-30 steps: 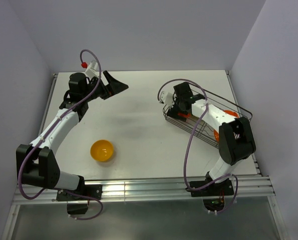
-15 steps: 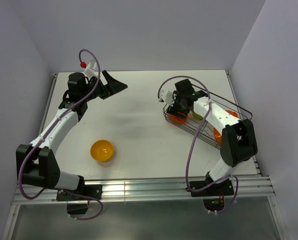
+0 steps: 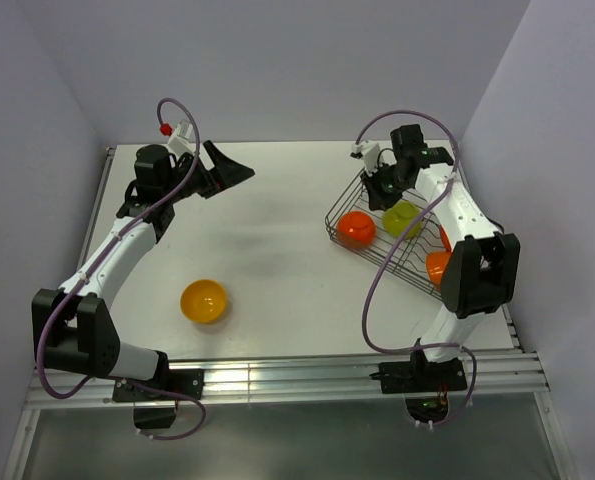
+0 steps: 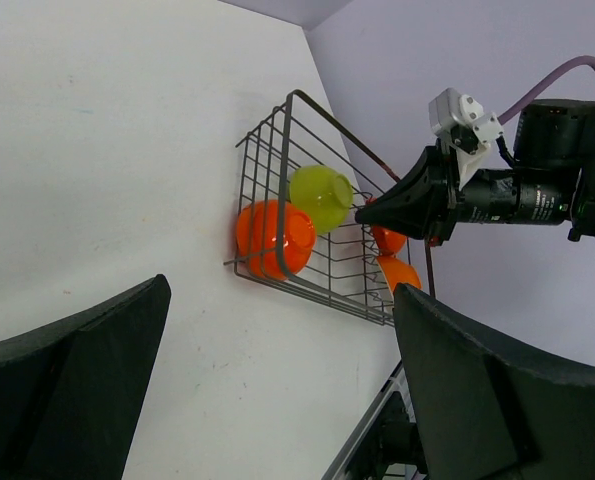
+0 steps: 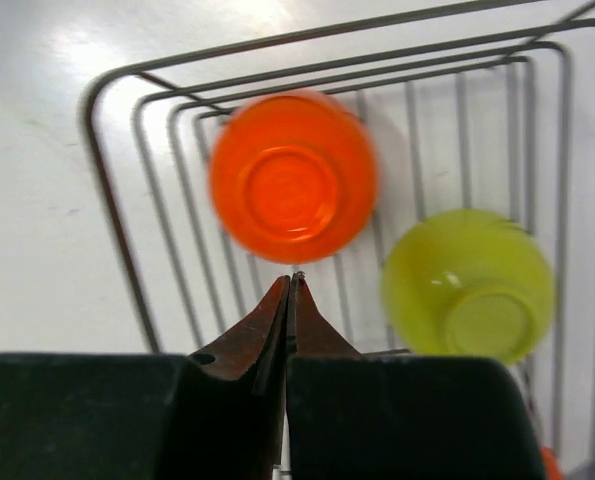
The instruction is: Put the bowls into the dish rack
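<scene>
The right jaws shut and lifted out of the dish rack (image 4: 284, 180), leaving the red-orange bowl (image 3: 356, 228) just past their tips.

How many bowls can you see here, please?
5. A yellow bowl lies on the table; four sit in the rack: a red one at its left end, a green one beside it, two orange ones partly behind the right arm. More may be hidden.

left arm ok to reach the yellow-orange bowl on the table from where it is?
Probably yes. The yellow-orange bowl sits alone on the left half of the bare table; the left gripper is open and empty, and the right gripper is off over the dish rack.
</scene>
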Controlling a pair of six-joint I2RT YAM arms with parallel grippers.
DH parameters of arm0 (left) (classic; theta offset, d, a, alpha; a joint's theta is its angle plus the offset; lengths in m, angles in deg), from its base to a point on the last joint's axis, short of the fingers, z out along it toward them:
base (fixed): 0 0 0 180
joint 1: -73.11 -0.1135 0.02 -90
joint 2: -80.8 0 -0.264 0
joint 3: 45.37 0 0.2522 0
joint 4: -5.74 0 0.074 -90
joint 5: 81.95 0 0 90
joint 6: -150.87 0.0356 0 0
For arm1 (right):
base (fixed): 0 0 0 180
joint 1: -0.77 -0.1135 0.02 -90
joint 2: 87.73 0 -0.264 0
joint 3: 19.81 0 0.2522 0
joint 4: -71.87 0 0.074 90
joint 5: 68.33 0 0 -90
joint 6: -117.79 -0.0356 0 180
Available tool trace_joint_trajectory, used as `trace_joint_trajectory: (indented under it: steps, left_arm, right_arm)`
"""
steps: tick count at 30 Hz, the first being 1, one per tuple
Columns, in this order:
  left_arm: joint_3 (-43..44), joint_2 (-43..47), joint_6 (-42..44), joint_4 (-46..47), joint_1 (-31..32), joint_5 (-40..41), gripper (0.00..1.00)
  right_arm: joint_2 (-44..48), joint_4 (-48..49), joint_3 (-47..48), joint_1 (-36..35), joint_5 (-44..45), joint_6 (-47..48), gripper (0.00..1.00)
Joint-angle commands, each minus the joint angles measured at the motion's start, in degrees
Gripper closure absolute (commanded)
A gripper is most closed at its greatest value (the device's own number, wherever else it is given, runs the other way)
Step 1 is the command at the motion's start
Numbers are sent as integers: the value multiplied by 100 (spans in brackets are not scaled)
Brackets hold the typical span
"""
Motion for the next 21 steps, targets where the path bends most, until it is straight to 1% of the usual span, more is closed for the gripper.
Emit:
trace_joint_trajectory:
  steps: [1,5,14,21]
  left_arm:
    - [177,24,-42,230,-19,-130,1]
    - [177,33,-42,239,-19,-138,1]
    - [195,60,-7,186,-19,-103,1]
    - [195,68,1,186,-19,-112,1]
  right_arm:
    - [-123,-778,351,-19,-892,-441,100]
    - [-264,-999,351,-36,-1043,-626,100]
    - [-158,-393,-237,-247,-560,-784,100]
    - [-343,-314,-185,-326,-559,-793,100]
